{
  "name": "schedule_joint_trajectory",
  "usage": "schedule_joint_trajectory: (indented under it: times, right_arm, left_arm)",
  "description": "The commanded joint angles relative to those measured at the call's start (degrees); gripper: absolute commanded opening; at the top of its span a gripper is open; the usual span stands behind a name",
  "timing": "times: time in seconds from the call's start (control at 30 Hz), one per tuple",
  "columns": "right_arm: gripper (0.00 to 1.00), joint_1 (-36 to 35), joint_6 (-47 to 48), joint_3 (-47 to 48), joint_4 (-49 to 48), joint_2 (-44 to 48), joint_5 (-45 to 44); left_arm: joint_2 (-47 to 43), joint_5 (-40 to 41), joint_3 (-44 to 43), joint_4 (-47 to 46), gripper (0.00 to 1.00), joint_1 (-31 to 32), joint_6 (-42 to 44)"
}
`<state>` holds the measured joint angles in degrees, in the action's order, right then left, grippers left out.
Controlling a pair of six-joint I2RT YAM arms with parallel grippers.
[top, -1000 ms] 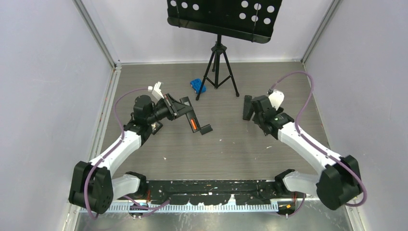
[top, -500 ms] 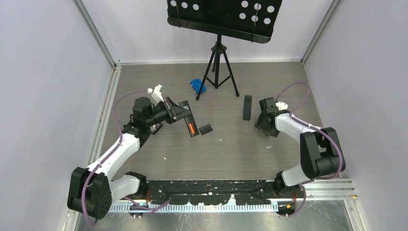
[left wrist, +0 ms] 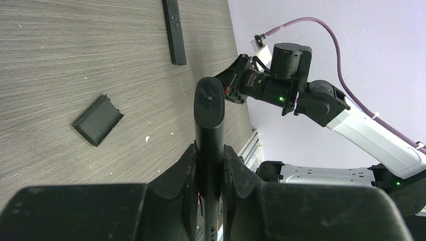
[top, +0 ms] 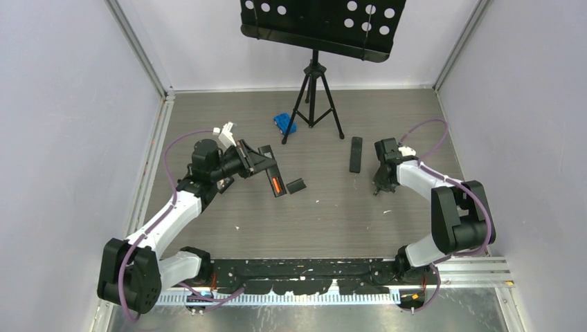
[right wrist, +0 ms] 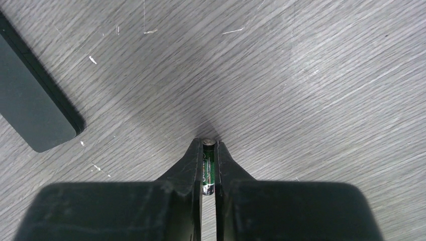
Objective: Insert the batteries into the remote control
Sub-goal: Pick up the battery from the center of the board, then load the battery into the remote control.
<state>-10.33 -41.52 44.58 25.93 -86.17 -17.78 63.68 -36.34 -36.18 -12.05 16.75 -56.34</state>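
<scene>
My left gripper (top: pixel 259 160) (left wrist: pixel 209 150) is shut on one end of the remote control (top: pixel 272 174) (left wrist: pixel 209 113), a slim black bar held well above the table. An orange battery (top: pixel 276 184) sits in its open compartment. My right gripper (top: pixel 378 187) (right wrist: pixel 208 148) points down at the table, right of centre. It is shut on a dark green battery (right wrist: pixel 208 163), whose metal end shows at the fingertips against the wood.
A small black cover (top: pixel 296 185) (left wrist: pixel 98 119) lies beside the held remote. A second black remote (top: pixel 355 153) (left wrist: pixel 174 30) (right wrist: pixel 30 100) lies close to the right gripper. A blue object (top: pixel 284 122) and a music stand's tripod (top: pixel 315 97) stand at the back.
My right arm folded back and came down beside the second remote, and its jaws went from open to shut on the green battery. The left arm tilted slightly, then held still.
</scene>
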Motion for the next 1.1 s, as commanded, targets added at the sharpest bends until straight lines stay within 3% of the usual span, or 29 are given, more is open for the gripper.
schedule_joint_trajectory:
  times: [0.0,0.2,0.5,0.7,1.07]
  right_arm:
    - [0.06,0.1,-0.8,1.1,0.5,2.9,3.4]
    - [0.05,-3.0,-0.5,1.6,0.6,11.1,12.0]
    - [0.04,-23.5,0.9,7.4,-4.2,24.8,19.0]
    - [0.04,-33.1,1.5,12.1,-5.3,24.3,19.5]
    - [0.06,-41.6,5.0,18.4,-4.5,16.9,14.6]
  left_arm:
    - [-0.4,-2.0,-0.7,-2.2,0.00,-0.3,-0.1]
    - [2.0,-5.8,-1.2,-4.6,0.00,-0.2,-2.2]
    - [10.3,-11.3,-2.1,-10.0,0.00,2.0,-9.9]
    - [14.0,-12.3,-1.0,-17.9,0.00,3.1,-15.9]
    - [14.1,-13.0,-1.4,-18.1,0.00,4.1,-16.3]
